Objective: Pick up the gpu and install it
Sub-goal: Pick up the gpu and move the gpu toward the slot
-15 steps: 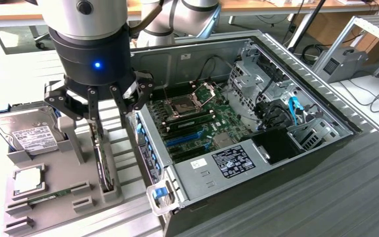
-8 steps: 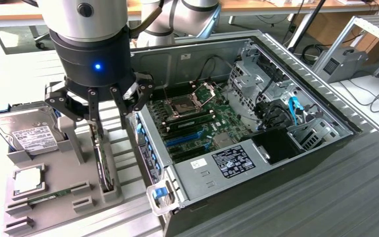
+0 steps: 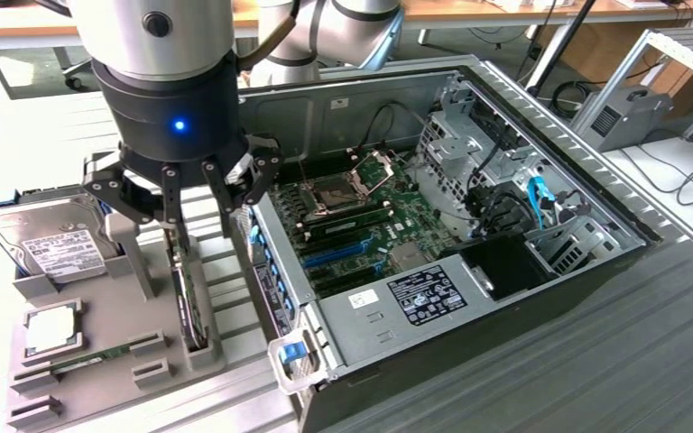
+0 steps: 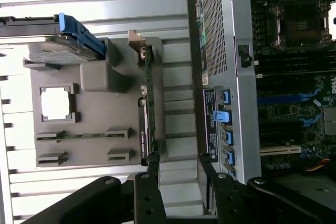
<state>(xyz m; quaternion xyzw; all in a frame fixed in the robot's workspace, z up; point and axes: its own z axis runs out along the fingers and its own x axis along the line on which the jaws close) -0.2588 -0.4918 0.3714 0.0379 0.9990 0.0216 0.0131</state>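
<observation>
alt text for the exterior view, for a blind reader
A robot gripper, open, hangs over the gpu, which stands on edge in a grey tray. A hard drive rests on the same tray; an open computer case sits beside it.

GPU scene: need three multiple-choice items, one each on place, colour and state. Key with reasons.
1. Where is the gpu?
A. On edge in a slot of the grey holder
B. Held up in the air
C. Lying flat, fan side up

2. What colour is the frame on the hard drive?
A. Red
B. Blue
C. Yellow

3. How is the claw?
A. Shut on the gpu
B. Shut, holding nothing
C. Open, just over the gpu

Key:
1 A, the card stands upright in the holder's slot.
2 B, blue edges show around the drive.
3 C, its fingers stand spread above the card's top edge with nothing clamped.
</observation>
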